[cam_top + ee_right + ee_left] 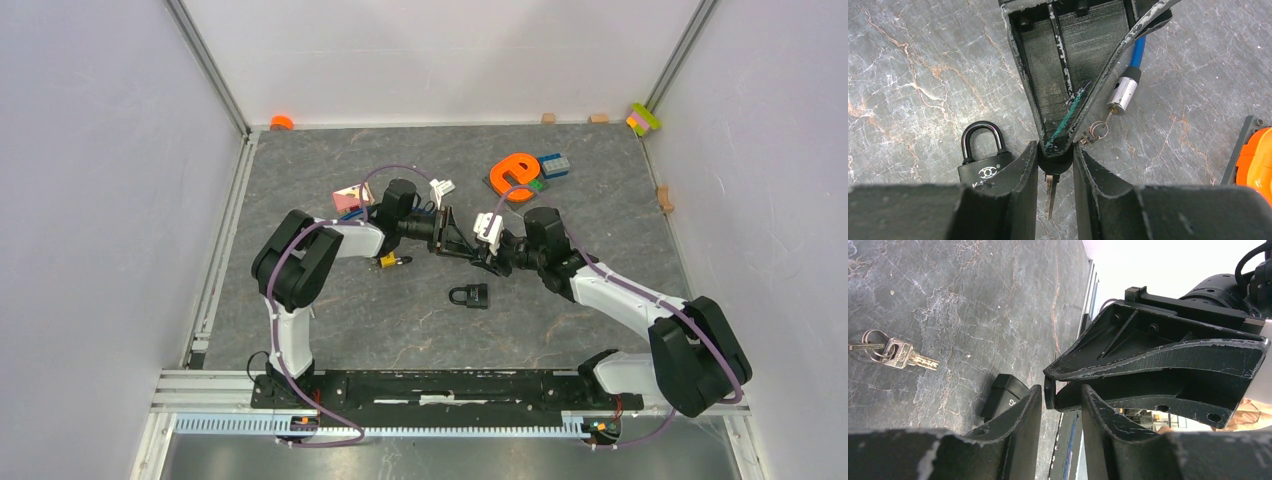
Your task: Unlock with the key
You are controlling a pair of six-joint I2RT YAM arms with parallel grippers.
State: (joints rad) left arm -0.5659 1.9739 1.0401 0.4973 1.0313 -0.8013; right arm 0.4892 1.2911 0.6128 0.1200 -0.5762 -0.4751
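A black padlock (470, 295) lies on the table with its shackle closed. It also shows in the right wrist view (980, 162) and the left wrist view (1003, 397). My two grippers meet tip to tip just above and behind it. My right gripper (1054, 150) (486, 258) is shut on the black head of a key (1054, 164), blade pointing back between its fingers. My left gripper (1060, 390) (470, 246) straddles the same key head (1049, 392). Its jaws are apart, with a gap on one side.
A bunch of brass keys on a ring (893, 354) (390, 262) lies left of the padlock. A blue cable with a silver lock cylinder (1120, 95) lies under the left gripper. An orange piece (515, 172) and a blue block (555, 165) sit behind, and pink blocks (348, 198) at back left.
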